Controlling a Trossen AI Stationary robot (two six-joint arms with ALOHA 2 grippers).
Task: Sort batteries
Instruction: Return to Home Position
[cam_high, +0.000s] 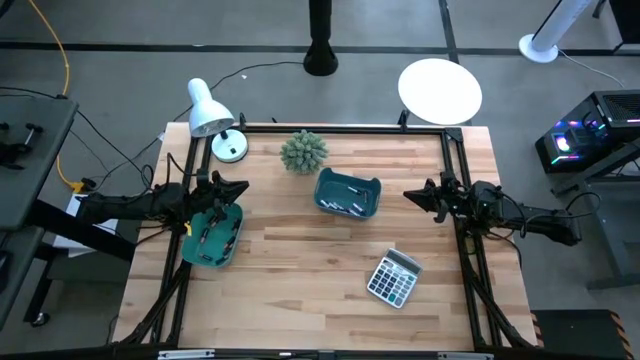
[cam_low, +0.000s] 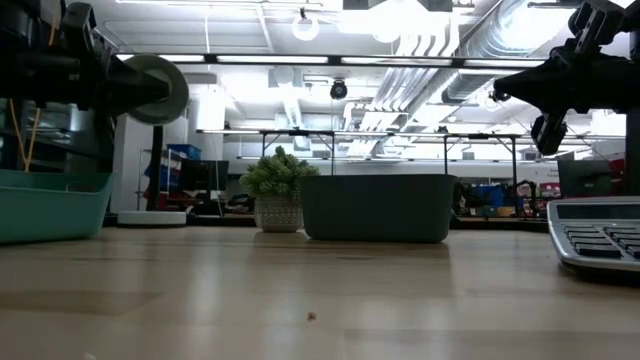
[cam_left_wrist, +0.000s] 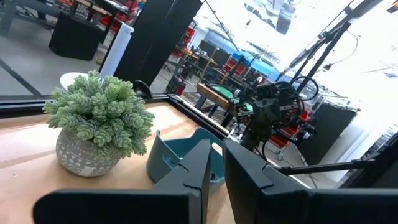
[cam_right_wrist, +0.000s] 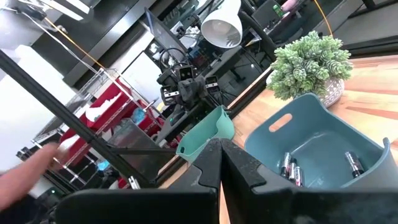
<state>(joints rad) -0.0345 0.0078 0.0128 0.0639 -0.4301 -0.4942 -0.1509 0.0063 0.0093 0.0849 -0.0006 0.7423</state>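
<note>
High view: left arm and right arm sit at opposite side edges of the surface. This is judged a parked pose, since every one of the batteries is binned, none lies loose, and sorting looks finished. Wrist views: right jaws are pressed together and empty, raised beside the blue bin but apart from it; left jaws are nearly together with only a thin slit between, also empty, above the far rim of the green tray. Pale batteries lie on the blue bin's floor, below and ahead of the right jaws; dark batteries lie in the green tray beneath the left jaws, touching neither.
</note>
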